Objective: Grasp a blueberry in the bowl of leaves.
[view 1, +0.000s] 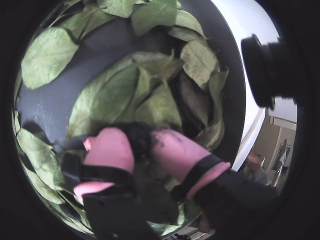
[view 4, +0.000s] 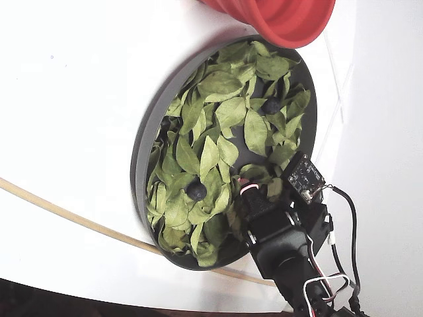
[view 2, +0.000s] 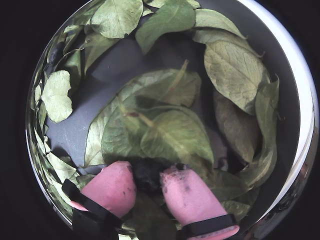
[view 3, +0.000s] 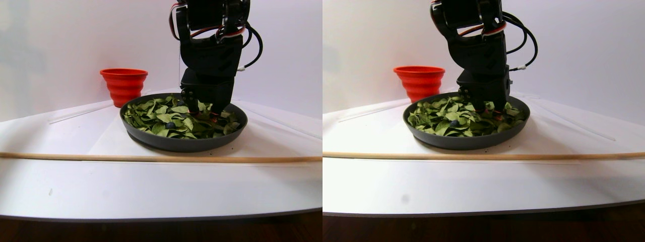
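The dark-grey bowl [view 1: 235, 75] [view 2: 286, 100] [view 3: 181, 143] [view 4: 142, 152] is filled with green leaves [view 1: 105, 95] [view 2: 170, 135] [view 3: 151, 113] [view 4: 231, 112]. My gripper [view 1: 141, 135] [view 2: 147, 172] [view 3: 204, 112] [view 4: 246, 197] reaches down into the leaves at the bowl's side. Its pink fingertips [view 1: 112, 147] [view 2: 187, 192] press from both sides on a dark blueberry [view 1: 139, 140] [view 2: 148, 175]. Another blueberry [view 4: 196, 191] [view 3: 170, 125] lies free among the leaves. A third blueberry [view 4: 271, 104] sits near the far rim in the fixed view.
A red-orange ribbed bowl [view 3: 123, 83] [view 4: 284, 16] stands just behind the dark bowl. A thin wooden stick [view 3: 151, 158] [view 4: 66, 214] lies across the white table in front of it. A black camera lens [view 1: 265, 65] juts in at the right of a wrist view.
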